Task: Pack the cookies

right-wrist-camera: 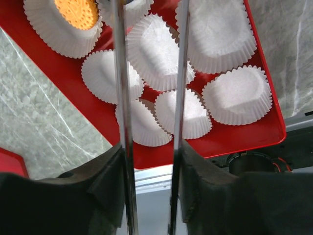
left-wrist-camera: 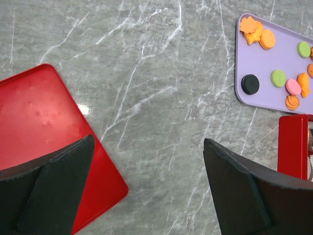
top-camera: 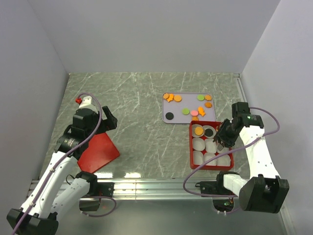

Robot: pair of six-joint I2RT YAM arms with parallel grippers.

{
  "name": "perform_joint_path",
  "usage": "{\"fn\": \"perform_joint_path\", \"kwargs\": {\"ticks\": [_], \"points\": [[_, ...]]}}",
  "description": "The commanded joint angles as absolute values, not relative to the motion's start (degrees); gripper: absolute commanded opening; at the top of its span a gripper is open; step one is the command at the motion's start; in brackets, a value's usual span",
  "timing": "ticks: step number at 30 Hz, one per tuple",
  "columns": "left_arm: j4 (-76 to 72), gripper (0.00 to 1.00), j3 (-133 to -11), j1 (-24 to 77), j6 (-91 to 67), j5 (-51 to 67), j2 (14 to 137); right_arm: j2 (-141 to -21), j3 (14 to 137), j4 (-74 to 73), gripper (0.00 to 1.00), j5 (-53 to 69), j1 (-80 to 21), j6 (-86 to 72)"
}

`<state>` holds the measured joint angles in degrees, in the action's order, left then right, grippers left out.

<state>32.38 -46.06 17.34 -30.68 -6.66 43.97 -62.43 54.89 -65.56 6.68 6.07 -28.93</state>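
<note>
**Right pincer poised over the cup box; most cookies unpacked**

The right pincer (top-camera: 226,139) is held low over the red box (top-camera: 191,147). Its thin metal blades are narrowly parted and nothing is seen between them, a stance judged to suit dropping a piece into a paper cup (right-wrist-camera: 230,95). An orange cookie (right-wrist-camera: 76,12) and a black cookie (top-camera: 209,131) are seated in cups. The other cookies (top-camera: 185,111) are spread on the lilac tray (top-camera: 188,100) just beyond the box. The left pincer (left-wrist-camera: 149,181) is held wide and unladen above the tabletop (top-camera: 132,107) beside the red lid (left-wrist-camera: 39,122), presumably set aside until sealing.
</note>
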Motion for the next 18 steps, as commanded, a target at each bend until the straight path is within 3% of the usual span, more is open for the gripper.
{"fn": "perform_joint_path", "kwargs": {"ticks": [1, 6, 18], "points": [[31.03, 0.99, -46.14, 17.58, -30.06, -7.56, 43.16, -62.31, 57.66, -64.25, 0.5, 4.57, 6.77, -28.57], [31.03, 0.99, -46.05, 17.58, -30.06, -7.65, 42.89, -62.58, 59.15, -64.51, 0.54, 3.96, 6.77, -28.39], [30.85, 0.99, -46.05, 17.58, -30.06, -7.47, 42.71, -64.07, 65.12, -65.3, 0.52, 4.66, 6.77, -27.07]]}}
